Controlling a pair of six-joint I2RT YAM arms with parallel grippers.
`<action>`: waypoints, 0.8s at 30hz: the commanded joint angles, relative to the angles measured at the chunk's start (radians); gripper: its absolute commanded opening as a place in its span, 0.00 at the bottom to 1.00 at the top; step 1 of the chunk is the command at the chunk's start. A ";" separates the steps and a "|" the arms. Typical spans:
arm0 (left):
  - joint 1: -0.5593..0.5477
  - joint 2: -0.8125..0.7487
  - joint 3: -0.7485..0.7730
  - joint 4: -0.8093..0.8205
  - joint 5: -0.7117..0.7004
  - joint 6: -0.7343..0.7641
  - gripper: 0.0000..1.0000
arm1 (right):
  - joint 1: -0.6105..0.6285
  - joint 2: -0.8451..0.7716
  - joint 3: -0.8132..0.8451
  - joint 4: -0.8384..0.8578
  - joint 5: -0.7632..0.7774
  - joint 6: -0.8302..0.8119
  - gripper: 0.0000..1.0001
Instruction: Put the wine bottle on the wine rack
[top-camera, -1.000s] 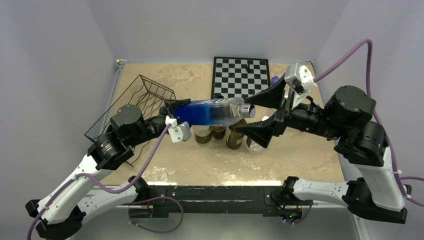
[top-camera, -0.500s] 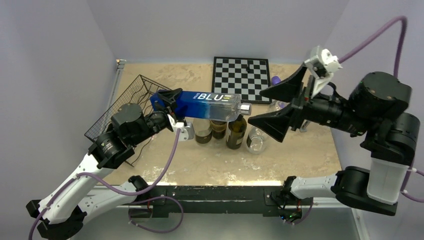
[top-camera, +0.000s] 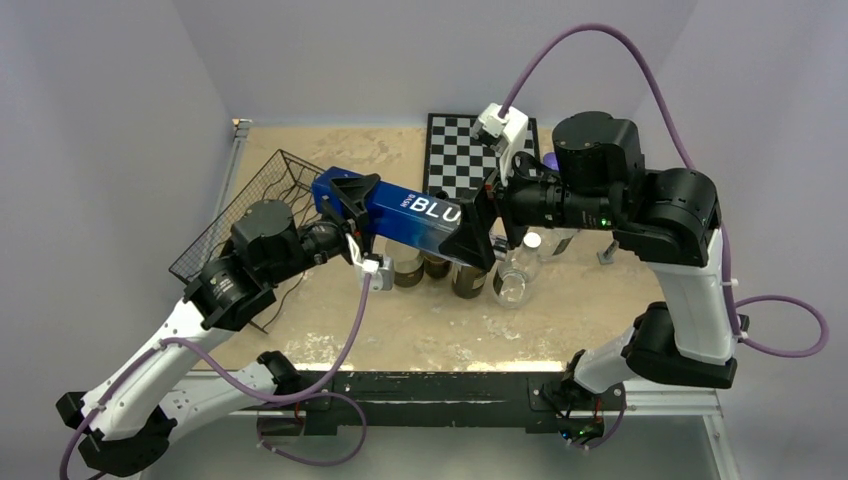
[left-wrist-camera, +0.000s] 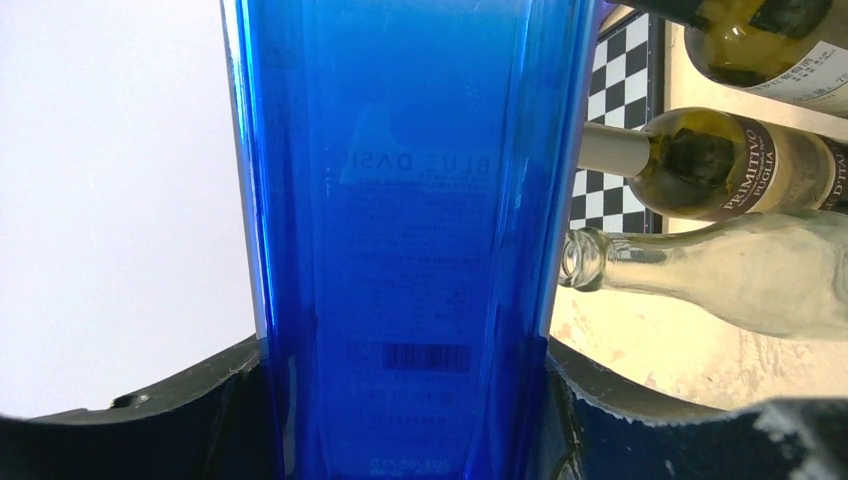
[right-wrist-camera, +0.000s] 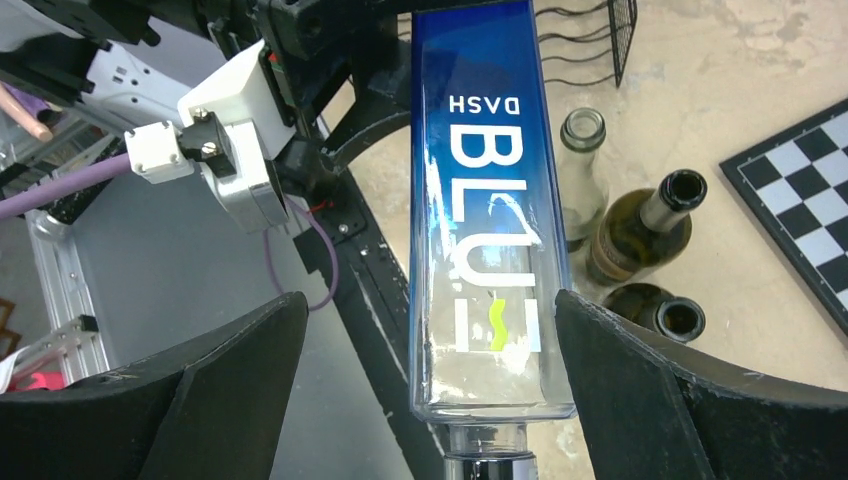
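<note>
The wine bottle is a square blue one lettered BLUE, lying level in the air above the table's middle. My left gripper is shut on its base end; in the left wrist view the blue glass fills the gap between both black fingers. My right gripper stands open around the clear neck end, with a gap on only one side of the bottle. The wine rack, black wire, sits at the table's left edge, behind my left arm.
Several green and clear bottles stand upright under the held bottle; the left wrist view catches them as well. A black-and-white chessboard lies at the back. A purple object sits beside it.
The left gripper raised the bottle and swung its base toward the back left. The right arm swung in from the right; its open jaws now straddle the neck end.
</note>
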 joint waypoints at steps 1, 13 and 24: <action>0.002 -0.022 0.090 0.276 0.065 0.057 0.00 | 0.003 -0.014 -0.015 -0.063 0.027 -0.008 0.98; 0.002 -0.015 0.035 0.392 0.120 0.174 0.00 | 0.003 0.023 -0.072 -0.086 0.082 -0.034 0.98; 0.002 -0.001 0.003 0.465 0.119 0.199 0.00 | 0.003 0.013 -0.142 -0.014 0.090 -0.012 0.90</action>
